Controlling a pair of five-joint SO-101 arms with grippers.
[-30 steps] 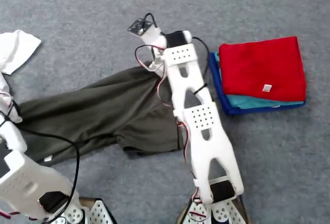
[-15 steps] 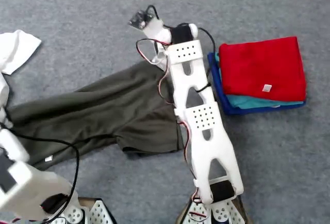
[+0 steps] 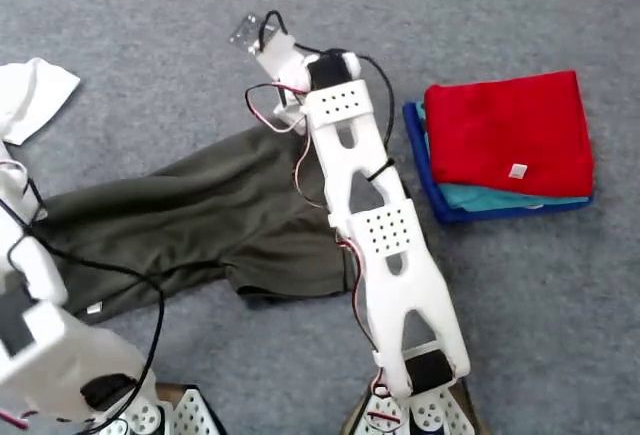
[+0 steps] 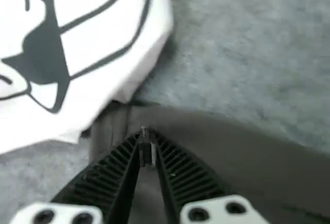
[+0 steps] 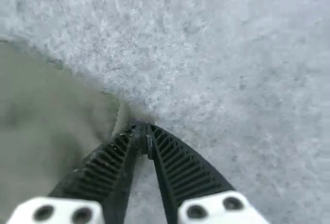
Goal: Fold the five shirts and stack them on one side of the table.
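Observation:
An olive shirt (image 3: 200, 215) lies spread and rumpled across the middle of the grey table. My right gripper (image 5: 143, 131) is shut on the shirt's far corner (image 5: 46, 110), seen from above at the right gripper (image 3: 290, 123). My left gripper (image 4: 146, 147) is shut on the shirt's left edge (image 4: 247, 152), close beside a white shirt with a dark print (image 4: 67, 44). In the high view the left gripper (image 3: 25, 217) sits at the table's left side. A folded stack stands at the right: a red shirt (image 3: 505, 135) on a teal one (image 3: 500, 198) on a blue one (image 3: 425, 170).
The white shirt (image 3: 30, 95) lies crumpled at the far left edge. The right arm (image 3: 375, 225) stretches over the shirt's right part. Both arm bases sit at the near edge. Bare grey table (image 3: 540, 305) lies in front of the stack.
The right gripper has shifted left and toward the far side, pulling the olive shirt's corner with it. The left arm has moved slightly, and the shirt's left edge moved with it.

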